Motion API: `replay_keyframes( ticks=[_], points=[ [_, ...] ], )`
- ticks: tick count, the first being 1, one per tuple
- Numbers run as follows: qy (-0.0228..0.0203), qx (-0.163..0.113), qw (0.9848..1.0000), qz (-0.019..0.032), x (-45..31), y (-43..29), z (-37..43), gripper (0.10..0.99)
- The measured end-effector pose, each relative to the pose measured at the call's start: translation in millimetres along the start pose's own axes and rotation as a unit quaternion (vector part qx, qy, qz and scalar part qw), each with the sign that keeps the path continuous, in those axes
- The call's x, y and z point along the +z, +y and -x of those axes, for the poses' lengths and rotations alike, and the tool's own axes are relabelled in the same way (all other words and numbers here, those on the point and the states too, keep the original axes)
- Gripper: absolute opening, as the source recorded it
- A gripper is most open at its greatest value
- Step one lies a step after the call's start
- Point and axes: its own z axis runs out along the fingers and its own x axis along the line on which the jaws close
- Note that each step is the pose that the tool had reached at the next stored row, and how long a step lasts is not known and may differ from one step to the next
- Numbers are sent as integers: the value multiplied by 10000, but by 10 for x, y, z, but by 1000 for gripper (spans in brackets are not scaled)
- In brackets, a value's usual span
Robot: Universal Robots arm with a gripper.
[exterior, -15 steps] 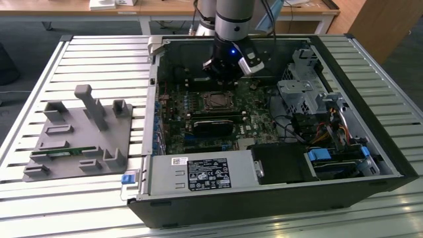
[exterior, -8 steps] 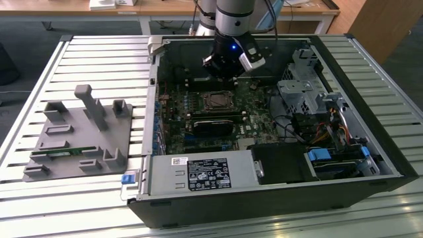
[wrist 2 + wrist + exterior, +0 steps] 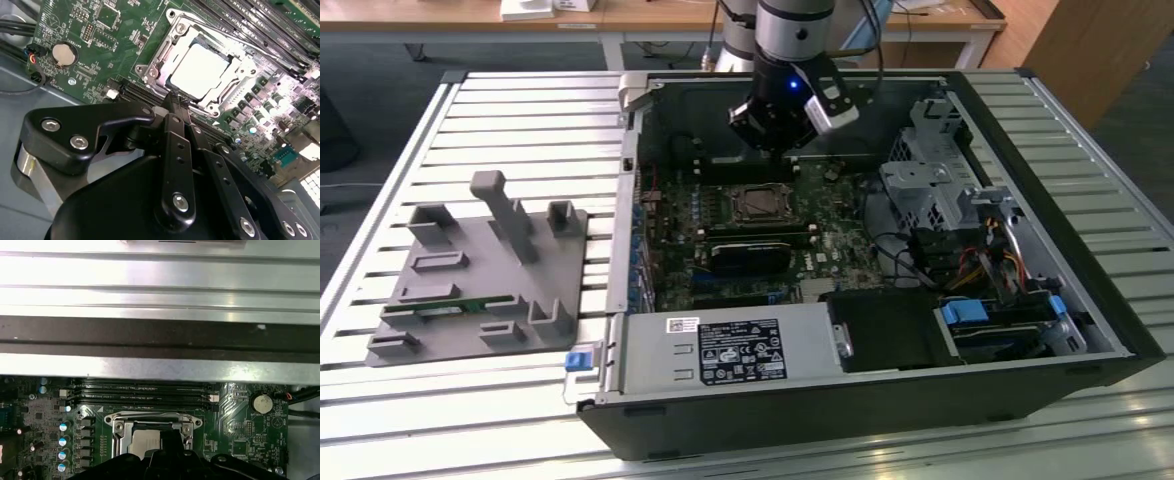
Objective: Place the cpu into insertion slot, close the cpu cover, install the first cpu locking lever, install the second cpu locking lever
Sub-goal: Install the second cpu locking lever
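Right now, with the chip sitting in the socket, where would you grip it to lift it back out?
Grip the chip by two opposite edges, coming straight down from above. It lies flat and recessed inside the metal frame, so no side approach fits; only the flat top and thin edges are exposed. The pincer hangs near the frame's edge.

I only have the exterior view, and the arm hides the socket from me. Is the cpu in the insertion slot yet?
Observer: Yes. In the second wrist view the cpu lies flat in the insertion slot, silver top up.
Operator: And the cpu cover?
Observer: The cpu cover lies down around the chip, framing it.
Operator: Where is the tool?
Observer: The tool is shut and empty, its tip at the socket's edge, beside a bank of memory slots.
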Motion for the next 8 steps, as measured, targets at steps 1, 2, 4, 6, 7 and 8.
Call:
replay_keyframes(
  ticks=[1,2,4,6,7,8],
  points=[
    [0,0,10000,0,0,-12,0,106],
    [0,0,10000,0,-1,-26,0,106],
    [0,0,10000,-1,-2,-53,0,106],
    [1,0,10000,-1,-1,-74,0,106],
    [0,0,10000,0,1,-86,0,106],
    [0,-1,10000,0,3,-97,0,106]
  ],
)
